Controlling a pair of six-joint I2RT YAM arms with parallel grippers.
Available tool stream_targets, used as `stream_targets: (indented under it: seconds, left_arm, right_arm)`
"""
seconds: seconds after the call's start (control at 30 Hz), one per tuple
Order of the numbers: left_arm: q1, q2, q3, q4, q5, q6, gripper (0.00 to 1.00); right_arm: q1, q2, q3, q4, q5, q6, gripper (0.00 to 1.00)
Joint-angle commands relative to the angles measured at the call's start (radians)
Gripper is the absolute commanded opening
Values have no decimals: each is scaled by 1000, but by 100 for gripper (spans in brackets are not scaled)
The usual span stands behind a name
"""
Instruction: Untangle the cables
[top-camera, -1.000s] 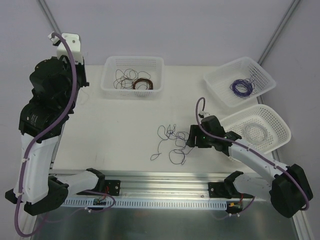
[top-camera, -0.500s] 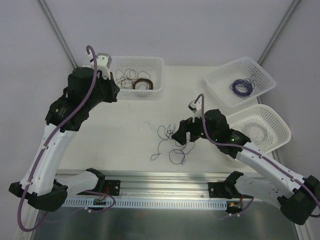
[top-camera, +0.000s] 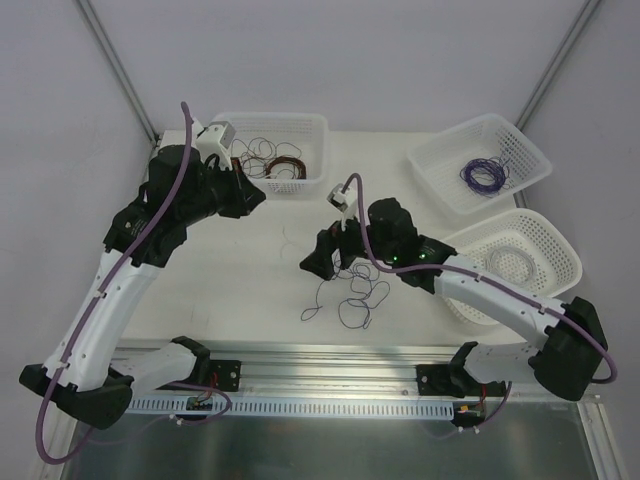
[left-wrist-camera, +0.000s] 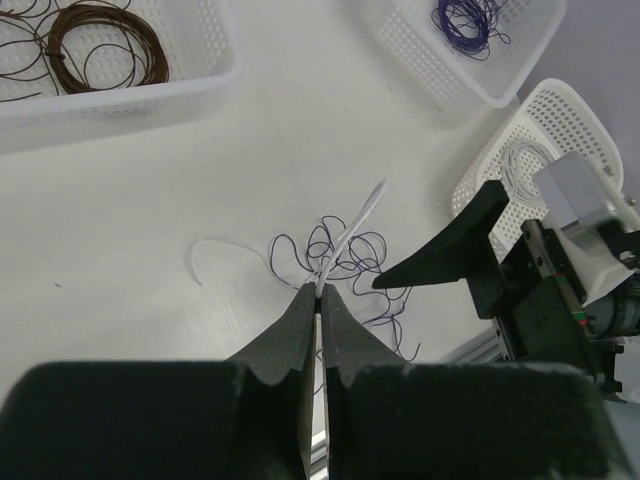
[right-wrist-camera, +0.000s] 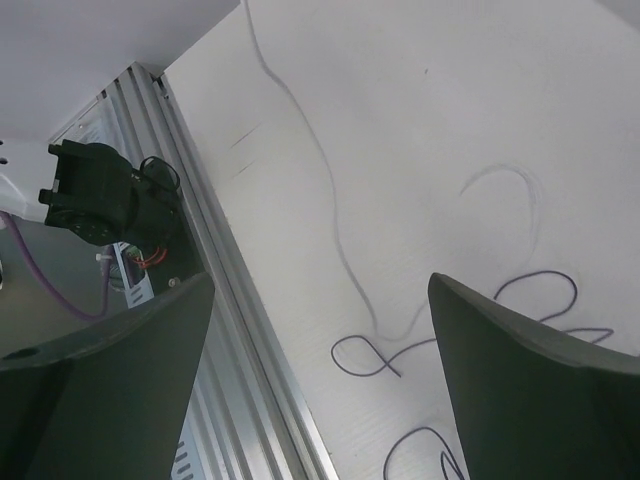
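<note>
The cables (top-camera: 355, 287) lie as a loose clump of thin dark and purple wires on the white table, near its front middle. They also show in the left wrist view (left-wrist-camera: 345, 250). My left gripper (top-camera: 257, 197) hangs high, back-left of the clump. Its jaws (left-wrist-camera: 320, 288) are shut on a thin whitish wire (left-wrist-camera: 362, 210) that sticks out past the tips. My right gripper (top-camera: 322, 258) is wide open and empty over the clump's left edge. Between its fingers (right-wrist-camera: 320, 385) I see a purple loop (right-wrist-camera: 365, 355) and a pale strand (right-wrist-camera: 335, 215) on the table.
A white basket (top-camera: 265, 118) at the back holds a red-brown coil (top-camera: 286, 167). Two white baskets stand at the right: one (top-camera: 450, 135) holds a purple coil (top-camera: 483, 175), one (top-camera: 485, 226) a whitish coil (top-camera: 510, 265). An aluminium rail (top-camera: 330, 350) runs along the front edge.
My left arm has swung from the far left corner in toward the middle. My right gripper has risen and moved left, from the clump's right side to over its left edge.
</note>
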Motion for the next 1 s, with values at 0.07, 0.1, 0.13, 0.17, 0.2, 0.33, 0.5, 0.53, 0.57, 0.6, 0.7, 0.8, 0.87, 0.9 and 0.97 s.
stream_targets:
  seconds: [0.07,0.1,0.13,0.17,0.2,0.33,0.5,0.53,0.57,0.6,0.7,0.8,0.87,0.9,0.97]
  left_arm:
    - [5,-48,-27,65,36,-43,0]
    - [5,-50,-31,68,36,-46,0]
    - [5,-54,-33,69,34,-47,0]
    - [6,-60,-40,68,29,-45,0]
    - [5,-63,-44,71,26,-43,0]
    - [5,-83,-73,72,-10,-25,0]
    - [5,-113,-131,71,-88,7,1]
    - [5,-114,-143,72,-101,13,2]
    - [5,-119,-168,77,-121,21,4]
    - [6,-119,-182,77,-144,24,6]
    - [5,-117,-221,86,-150,36,13]
    - [5,-119,-245,97,-147,53,34]
    - [6,-125,-246,101,-144,78,48]
    - [5,-125,-246,104,-142,87,52]
    - [6,-132,-245,108,-145,119,65]
  right_arm:
    - [43,115,90,106,-39,-12,90]
    - [47,153,93,111,-38,-12,88]
    - [50,173,96,115,-36,-7,83]
    - [50,187,93,123,-44,-7,79]
    - [55,201,92,131,-48,-7,75]
    - [63,178,74,125,-30,14,38]
    - [63,100,110,-22,42,-47,3]
    - [63,88,126,-58,50,-73,1]
    - [63,68,139,-113,63,-85,1]
    - [63,60,174,-140,71,-96,1]
    - [63,36,236,-249,111,-134,1]
    - [63,19,331,-357,177,-165,1]
    - [60,14,411,-440,243,-182,1]
    - [61,14,435,-464,264,-199,1]
    - [55,5,515,-535,319,-211,1]
